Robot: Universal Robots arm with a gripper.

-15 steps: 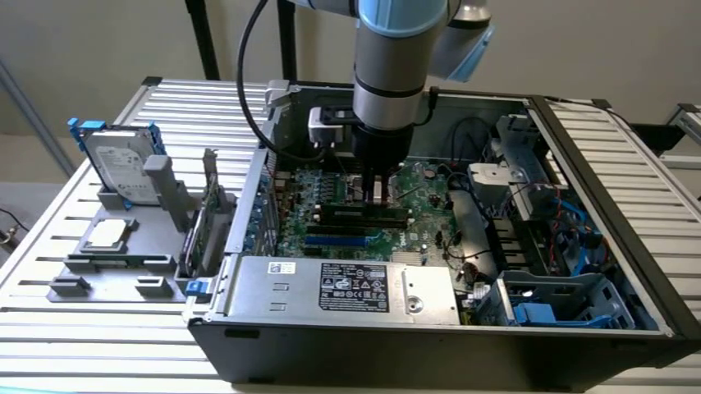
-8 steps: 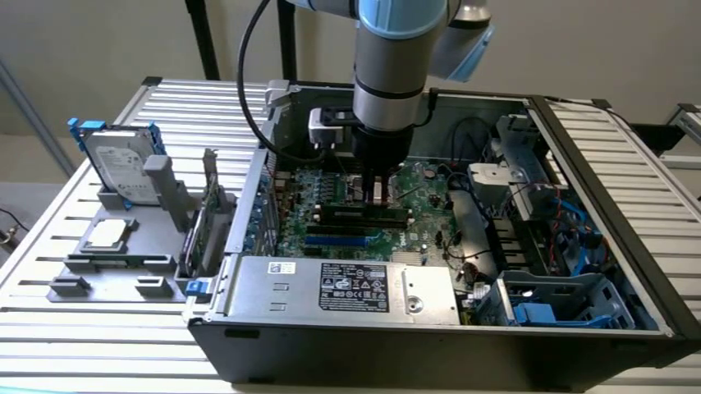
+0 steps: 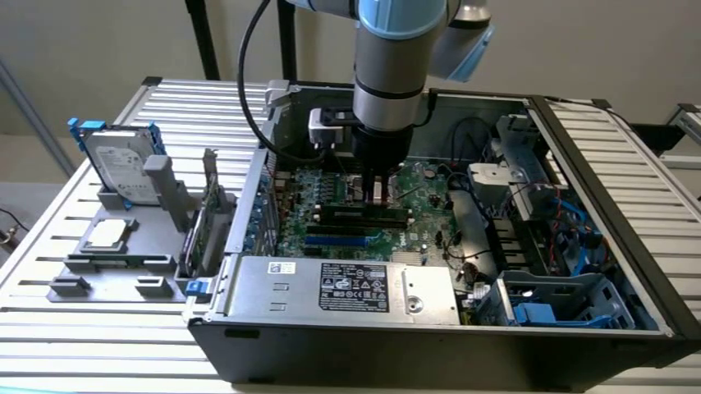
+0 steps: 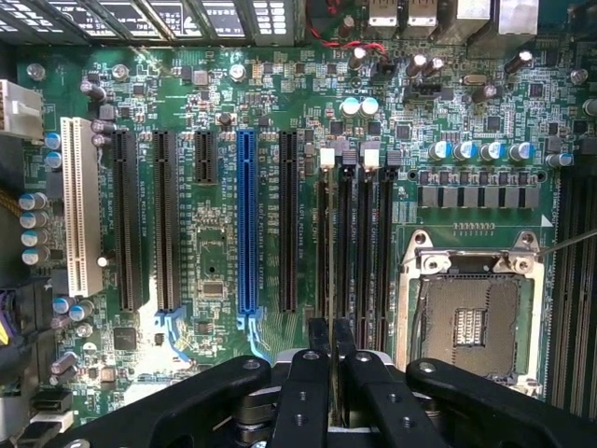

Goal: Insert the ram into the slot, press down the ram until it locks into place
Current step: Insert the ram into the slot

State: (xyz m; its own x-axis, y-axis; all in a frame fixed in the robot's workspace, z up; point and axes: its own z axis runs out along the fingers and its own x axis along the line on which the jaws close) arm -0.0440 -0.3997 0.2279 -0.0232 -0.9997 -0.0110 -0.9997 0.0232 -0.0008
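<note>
Wires, metal boxes and blue plastic parts crowd the open computer case (image 3: pixel 438 361), which lies on a tabletop (image 3: pixel 88 353) of metal slats. The robot arm (image 3: pixel 395 74) points straight down into the middle of it, and its upper part is cut off by the picture's edge. The gripper (image 3: pixel 378 193) hangs just over the black memory slots (image 3: pixel 362 215) on the green motherboard (image 3: pixel 290 234). From this side the jaws are too dark to read, and what they hold is hard to pick out. At nine o'clock from the case, on the exterior view's left, a hard drive (image 3: pixel 121 160) stands up in a gray holder (image 3: pixel 110 275).

Looking from the wrist, the jaws stand close together and pinch the ram (image 4: pixel 332 373). It shows as a thin dark strip between two black fingers (image 4: pixel 317 341), seen from its edge, so its green face and chips are hidden. The strip lines up with the long memory slots, beside the silver chip socket (image 4: pixel 471 317). Whether the ram touches a slot, I cannot tell.
</note>
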